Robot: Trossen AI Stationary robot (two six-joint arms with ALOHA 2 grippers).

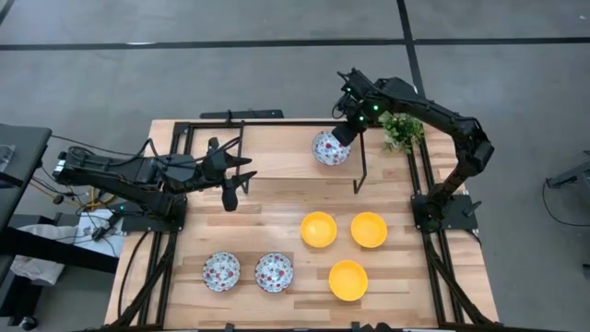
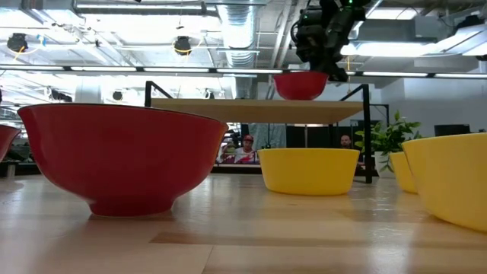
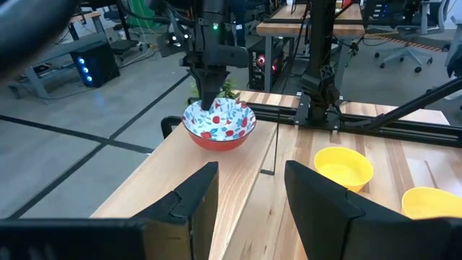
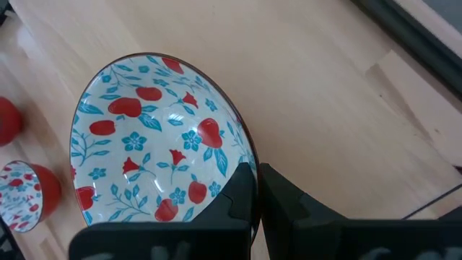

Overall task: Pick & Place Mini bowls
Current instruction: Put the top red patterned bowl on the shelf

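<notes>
the right gripper [image 1: 343, 135] was clamped on the rim of a floral bowl [image 1: 329, 148], holding it above the table's [image 1: 277, 198] far side. the left gripper [image 1: 241, 170] hung empty, fingers parted, over the table's left.

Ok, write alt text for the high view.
From above, the right gripper pinches the rim of a floral bowl at the wooden table's far edge. Three yellow bowls and two floral bowls sit nearer; the left gripper waits open.
</notes>
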